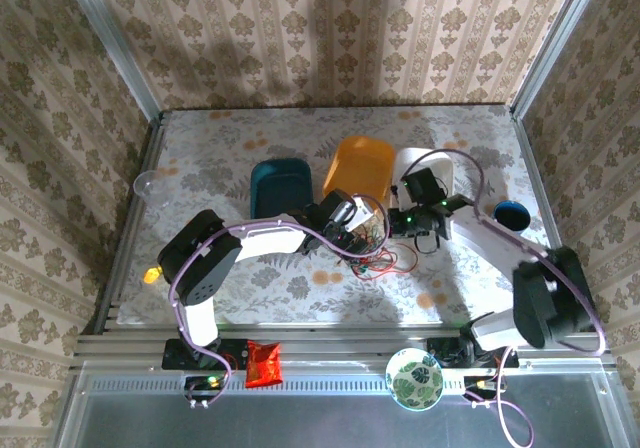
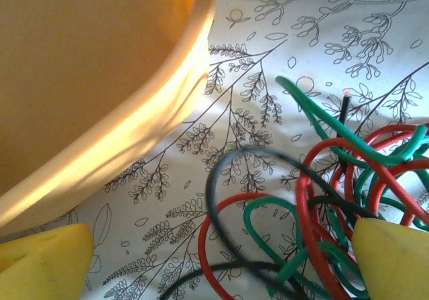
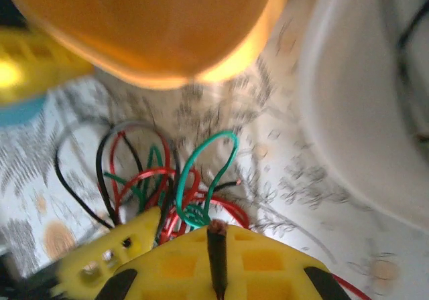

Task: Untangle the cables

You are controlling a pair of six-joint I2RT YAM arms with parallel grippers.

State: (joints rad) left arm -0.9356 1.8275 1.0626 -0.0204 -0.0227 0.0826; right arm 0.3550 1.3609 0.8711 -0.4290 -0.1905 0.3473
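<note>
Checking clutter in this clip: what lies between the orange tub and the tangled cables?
Nothing but bare leaf-printed tablecloth lies between the orange tub and the cables, as the left wrist view shows.

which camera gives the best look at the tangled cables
Left wrist view: the cable tangle is close and sharp, so red, green and black strands can be told apart. The right wrist view shows the tangle blurred. The top view shows it as a small clump.
</note>
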